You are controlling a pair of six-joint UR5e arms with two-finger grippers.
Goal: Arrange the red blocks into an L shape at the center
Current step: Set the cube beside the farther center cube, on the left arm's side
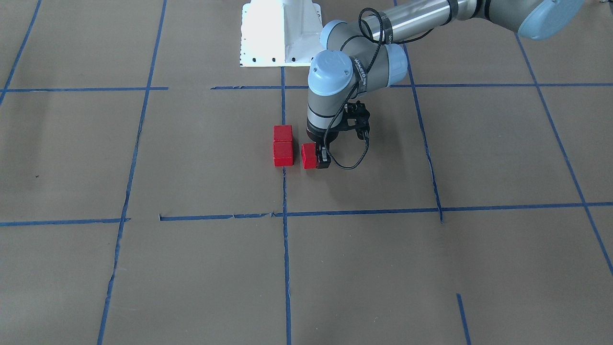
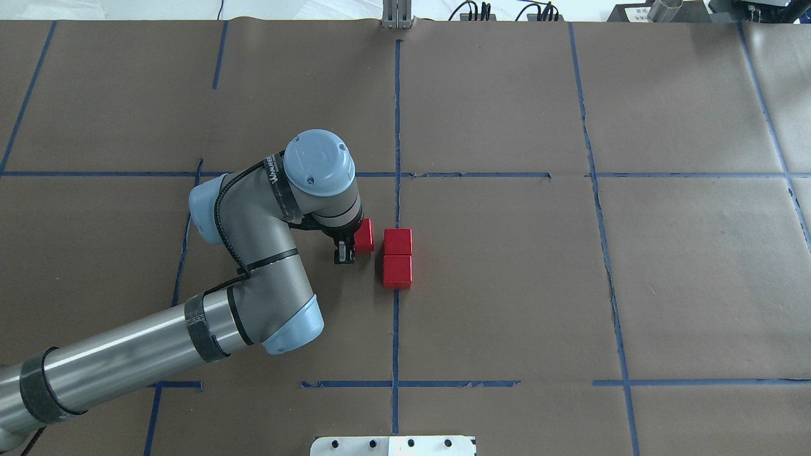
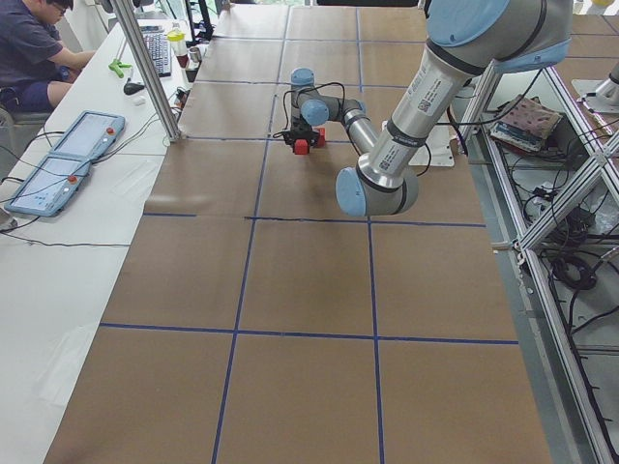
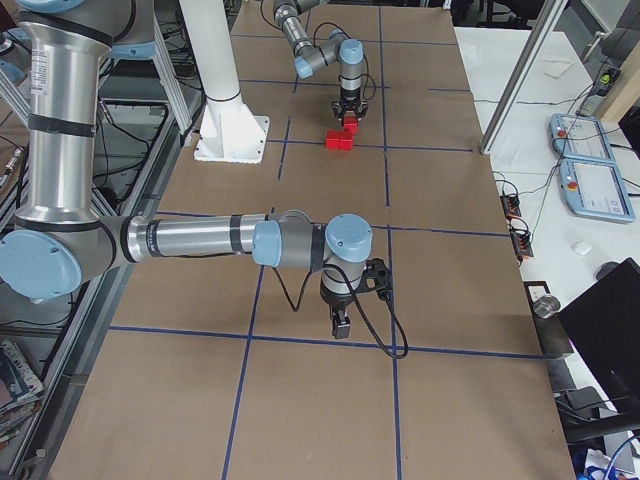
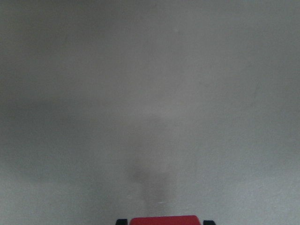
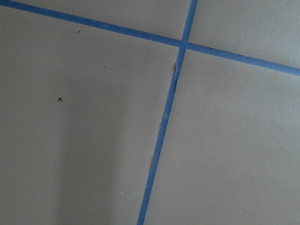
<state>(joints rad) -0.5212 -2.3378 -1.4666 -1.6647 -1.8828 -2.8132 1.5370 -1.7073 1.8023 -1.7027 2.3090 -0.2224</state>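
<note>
Left gripper (image 1: 314,158): clamped on one red block (image 1: 309,156), just beside paired red blocks (image 1: 283,145) (touching, astride blue tape line (image 1: 286,239)) at center (image 1: 266,184), 3 o'clock of them, front-facing view. Right gripper (image 4: 340,322): empty, above the table; cannot tell whether open or closed. Strap lettering (image 1: 363,71): illegible.

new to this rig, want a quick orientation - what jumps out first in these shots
The red blocks at the center stand out: two touch, in a row on the blue tape line. The third block is beside them with a small gap, gripped by the left end effector.
</note>
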